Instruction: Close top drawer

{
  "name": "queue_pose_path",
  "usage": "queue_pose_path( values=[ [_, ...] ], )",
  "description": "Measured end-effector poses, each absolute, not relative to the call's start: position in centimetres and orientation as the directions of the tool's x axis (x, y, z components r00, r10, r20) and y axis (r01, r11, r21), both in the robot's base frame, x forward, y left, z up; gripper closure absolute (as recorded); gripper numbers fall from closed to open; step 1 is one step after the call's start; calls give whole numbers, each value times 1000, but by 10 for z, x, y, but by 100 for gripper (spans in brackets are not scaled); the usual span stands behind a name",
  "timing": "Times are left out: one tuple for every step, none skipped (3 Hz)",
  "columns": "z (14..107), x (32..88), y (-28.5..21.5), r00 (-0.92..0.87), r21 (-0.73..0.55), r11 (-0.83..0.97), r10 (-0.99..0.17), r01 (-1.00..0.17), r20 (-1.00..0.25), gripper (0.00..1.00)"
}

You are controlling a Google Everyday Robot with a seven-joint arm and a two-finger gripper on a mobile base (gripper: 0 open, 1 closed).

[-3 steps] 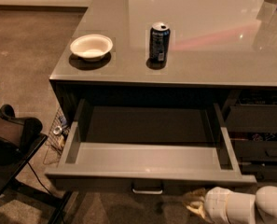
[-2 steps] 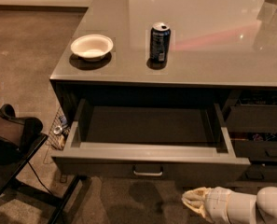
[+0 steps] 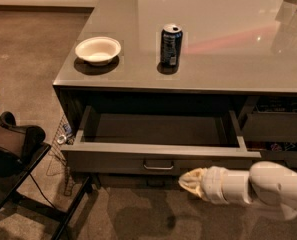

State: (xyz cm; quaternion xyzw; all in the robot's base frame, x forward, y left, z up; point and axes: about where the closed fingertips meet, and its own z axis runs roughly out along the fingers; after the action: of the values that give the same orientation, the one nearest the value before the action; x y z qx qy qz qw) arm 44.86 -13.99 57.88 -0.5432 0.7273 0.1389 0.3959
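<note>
The top drawer is a wide, shallow dark grey drawer under the counter top, partly pulled out, with an empty lighter grey inner box and a small metal pull handle at the middle of its flat front. My gripper comes in from the lower right on a white arm. Its pale tip is just below the front of the drawer, just right of the handle.
On the grey counter top stand a white bowl and a dark soda can. Narrower dark drawers sit to the right. A black chair stands at the lower left on the carpet.
The drawer front has moved back toward the counter, so less of the inner box shows. My gripper has moved up and left with it, staying just below the drawer front.
</note>
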Motion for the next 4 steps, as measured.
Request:
queue_pose_path(
  values=[
    [595, 488, -121, -34, -275, 337, -685, -900, -727, 100],
    [602, 526, -104, 4, -305, 309, -697, -901, -718, 100],
    [602, 529, -102, 6, -305, 306, -698, -902, -716, 100],
    [597, 528, -96, 8, -302, 316, -680, -899, -733, 100]
  ],
)
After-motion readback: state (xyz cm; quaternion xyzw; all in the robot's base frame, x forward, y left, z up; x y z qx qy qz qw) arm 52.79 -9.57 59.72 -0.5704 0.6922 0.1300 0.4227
